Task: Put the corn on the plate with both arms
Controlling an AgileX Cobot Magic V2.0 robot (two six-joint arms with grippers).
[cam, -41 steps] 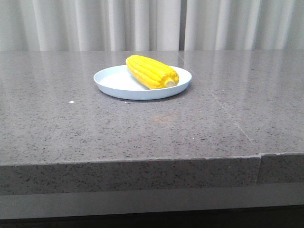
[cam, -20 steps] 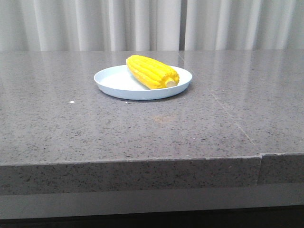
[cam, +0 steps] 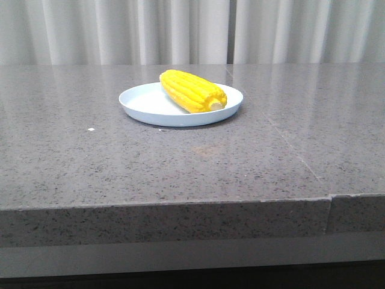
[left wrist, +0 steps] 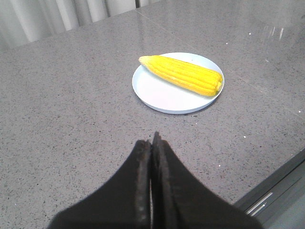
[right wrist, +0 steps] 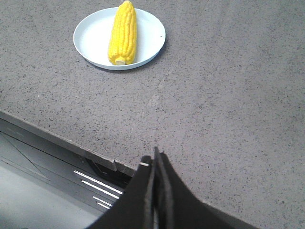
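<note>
Nearest the robot, both arms are drawn back from the scene, well apart from the plate. The left gripper hangs above the grey speckled worktop, its two dark fingers pressed flat together with nothing between them. The right gripper hangs over the near edge of the worktop, and its fingers are likewise pressed together and hold nothing. Neither gripper shows in the front view.

Along the near edge of the worktop, toward the right, a thin seam marks where two slabs meet, and a faint line runs from it toward the far side. A small white speck lies on the surface to the left, nearer than the plate.

Farther back, about mid-depth and slightly left of centre, sits the pale blue-white plate, flat on the worktop. The corn lies on it, resting across the plate's right half on a slant: its pale stub end points near and right, close to the plate's rim, while the tapered tip points far and left. From the left wrist view the corn spans most of the plate; from the right wrist view the corn's far tip reaches past the far rim of the plate.

At the far side, beyond the worktop, hangs a pale pleated curtain.
</note>
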